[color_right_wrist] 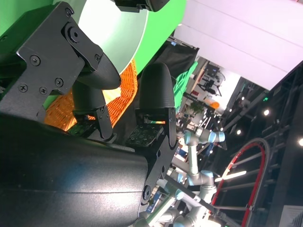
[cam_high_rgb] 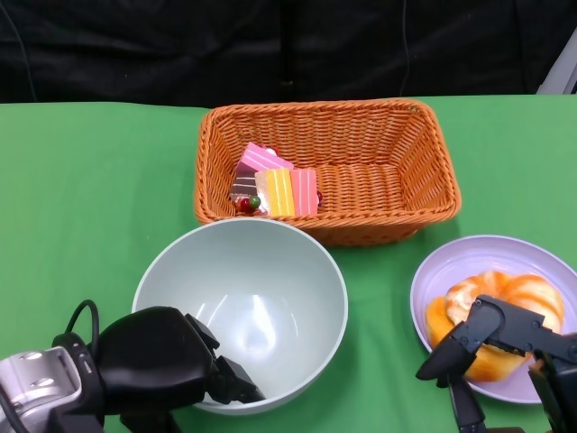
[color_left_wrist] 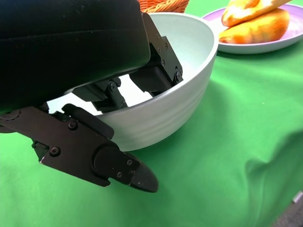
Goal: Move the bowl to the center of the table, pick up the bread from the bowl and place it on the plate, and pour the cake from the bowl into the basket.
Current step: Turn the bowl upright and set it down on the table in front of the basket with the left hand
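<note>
The pale green bowl (cam_high_rgb: pixel 270 271) stands upright on the green table, in front of the basket, with nothing in it. My left hand (cam_high_rgb: pixel 158 365) is at its near left rim, fingers (color_left_wrist: pixel 156 71) hooked inside and the thumb (color_left_wrist: pixel 109 161) outside under the wall, open around the rim. The bowl (color_left_wrist: pixel 180 104) is in the middle of the left wrist view. The pink and yellow cake pieces (cam_high_rgb: pixel 275 188) lie in the orange wicker basket (cam_high_rgb: pixel 397 171). The bread (cam_high_rgb: pixel 532 298) lies on the lilac plate (cam_high_rgb: pixel 451 266). My right hand (cam_high_rgb: pixel 491 347) hovers over the bread's near side, fingers (color_right_wrist: pixel 156 94) closed, holding nothing.
The basket sits at the back centre, its front wall close to the bowl's far rim. The plate is at the right, a short gap from the bowl. Green cloth (cam_high_rgb: pixel 90 198) stretches to the left. A black backdrop runs behind the table.
</note>
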`<action>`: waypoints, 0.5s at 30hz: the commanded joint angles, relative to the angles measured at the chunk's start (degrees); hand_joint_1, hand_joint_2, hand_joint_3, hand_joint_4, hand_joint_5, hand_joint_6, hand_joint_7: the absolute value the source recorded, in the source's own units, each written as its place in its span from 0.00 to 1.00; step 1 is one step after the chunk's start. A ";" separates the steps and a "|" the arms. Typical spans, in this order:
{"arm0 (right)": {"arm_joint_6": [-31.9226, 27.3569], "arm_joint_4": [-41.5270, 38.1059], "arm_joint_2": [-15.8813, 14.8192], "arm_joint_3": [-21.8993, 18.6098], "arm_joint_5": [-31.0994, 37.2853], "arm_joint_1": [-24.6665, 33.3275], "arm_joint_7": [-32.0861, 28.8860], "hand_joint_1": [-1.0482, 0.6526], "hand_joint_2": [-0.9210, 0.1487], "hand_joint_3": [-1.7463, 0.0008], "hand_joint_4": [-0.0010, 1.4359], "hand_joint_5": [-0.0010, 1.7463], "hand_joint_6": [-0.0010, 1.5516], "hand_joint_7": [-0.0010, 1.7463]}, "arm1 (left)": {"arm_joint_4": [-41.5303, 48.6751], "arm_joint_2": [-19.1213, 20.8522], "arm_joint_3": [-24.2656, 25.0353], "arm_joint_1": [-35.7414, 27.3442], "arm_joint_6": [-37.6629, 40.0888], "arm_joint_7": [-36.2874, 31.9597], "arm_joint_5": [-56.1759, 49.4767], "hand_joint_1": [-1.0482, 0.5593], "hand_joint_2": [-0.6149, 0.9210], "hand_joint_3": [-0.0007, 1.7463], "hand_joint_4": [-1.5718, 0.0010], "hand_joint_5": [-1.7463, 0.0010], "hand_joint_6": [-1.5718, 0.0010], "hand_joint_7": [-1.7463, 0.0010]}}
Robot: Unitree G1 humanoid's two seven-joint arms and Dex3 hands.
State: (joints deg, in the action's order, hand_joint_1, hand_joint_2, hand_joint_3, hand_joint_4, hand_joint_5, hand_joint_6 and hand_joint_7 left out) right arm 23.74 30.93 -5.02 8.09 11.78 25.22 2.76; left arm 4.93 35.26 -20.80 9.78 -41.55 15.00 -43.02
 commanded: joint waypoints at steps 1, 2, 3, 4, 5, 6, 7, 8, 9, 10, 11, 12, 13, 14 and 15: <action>-1.00 0.89 -0.50 0.36 -1.51 -0.40 0.90 0.60 0.68 0.12 0.46 0.86 0.43 0.70 | -4.88 2.09 0.78 -1.00 3.38 5.88 4.69 0.21 1.00 0.07 0.67 0.89 0.69 1.00; -1.12 0.77 -0.51 0.45 -1.76 -0.63 1.13 0.59 0.67 0.13 0.45 0.87 0.42 0.70 | -6.33 2.43 0.91 -1.07 4.69 7.83 6.01 0.16 1.00 0.09 0.72 0.92 0.73 1.00; -1.22 0.70 -0.51 0.50 -1.95 -0.78 1.31 0.59 0.67 0.14 0.44 0.87 0.41 0.70 | -7.46 2.67 1.01 -1.15 5.74 9.33 7.00 0.14 1.00 0.10 0.73 0.93 0.74 1.00; -1.49 0.53 -0.46 0.58 -2.07 -1.18 1.51 0.59 0.67 0.14 0.44 0.87 0.41 0.70 | -10.26 3.22 1.56 -1.24 8.29 12.35 9.16 0.14 1.00 0.11 0.74 0.93 0.75 1.00; -1.58 0.23 -0.44 0.55 -2.18 -1.62 1.63 0.59 0.66 0.15 0.43 0.88 0.39 0.71 | -12.34 3.48 2.07 -1.29 10.29 14.50 10.93 0.11 1.00 0.11 0.77 0.95 0.76 1.00; -1.65 0.01 -0.44 0.52 -2.28 -1.94 1.71 0.58 0.66 0.15 0.42 0.89 0.39 0.71 | -13.93 3.65 2.44 -1.36 11.88 16.16 12.24 0.11 1.00 0.11 0.78 0.95 0.77 1.00; -1.92 -0.16 -0.36 0.62 -2.38 -2.45 1.81 0.58 0.66 0.15 0.42 0.89 0.38 0.71 | -15.49 3.94 3.21 -1.43 13.16 17.52 14.49 0.10 1.00 0.11 0.78 0.95 0.77 1.00; -2.23 -0.30 -0.20 0.79 -2.60 -2.82 1.88 0.58 0.65 0.15 0.42 0.89 0.38 0.71 | -16.70 4.18 4.04 -1.59 13.98 18.35 16.71 0.10 1.00 0.11 0.78 0.95 0.77 1.00; -2.47 -0.36 -0.09 0.93 -2.75 -3.06 1.92 0.58 0.65 0.16 0.41 0.89 0.37 0.72 | -17.61 4.36 4.65 -1.73 14.63 19.03 18.29 0.10 1.00 0.11 0.77 0.95 0.76 0.99; -2.76 -0.38 0.01 1.10 -2.60 -3.36 1.91 0.57 0.65 0.16 0.41 0.89 0.36 0.73 | -18.74 4.50 5.60 -2.00 15.71 20.05 21.44 0.10 1.00 0.11 0.77 0.95 0.76 0.99; -3.12 -0.26 -0.03 1.22 -2.55 -3.57 2.02 0.57 0.64 0.17 0.41 0.89 0.36 0.73 | -19.87 4.55 6.61 -2.29 17.08 21.21 25.21 0.10 1.00 0.11 0.75 0.94 0.75 0.99; -3.37 -0.15 -0.07 1.28 -2.49 -3.71 2.11 0.56 0.63 0.18 0.41 0.89 0.35 0.74 | -20.67 4.57 7.31 -2.49 18.12 22.10 27.86 0.10 1.00 0.10 0.72 0.93 0.73 0.98; -3.80 0.09 -0.20 1.36 -2.53 -3.89 2.34 0.56 0.62 0.18 0.40 0.89 0.35 0.74 | -21.34 4.33 8.59 -2.68 18.63 22.68 32.16 0.11 1.00 0.10 0.71 0.92 0.72 0.98; -4.10 0.23 -0.29 1.43 -2.66 -4.06 2.52 0.56 0.63 0.19 0.40 0.89 0.34 0.74 | -21.60 4.01 9.68 -2.87 18.81 23.08 35.83 0.12 1.00 0.09 0.68 0.91 0.70 0.97; -4.30 0.31 -0.34 1.47 -2.74 -4.17 2.63 0.56 0.64 0.19 0.40 0.89 0.34 0.74 | -21.71 3.82 10.40 -2.99 18.86 23.40 38.26 0.14 1.00 0.08 0.65 0.89 0.69 0.97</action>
State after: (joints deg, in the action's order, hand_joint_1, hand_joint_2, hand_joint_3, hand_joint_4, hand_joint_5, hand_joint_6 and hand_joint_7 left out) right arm 19.95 30.70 -4.98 9.67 10.03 21.35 5.16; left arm -16.10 38.57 -12.00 7.37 -23.17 37.39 -7.98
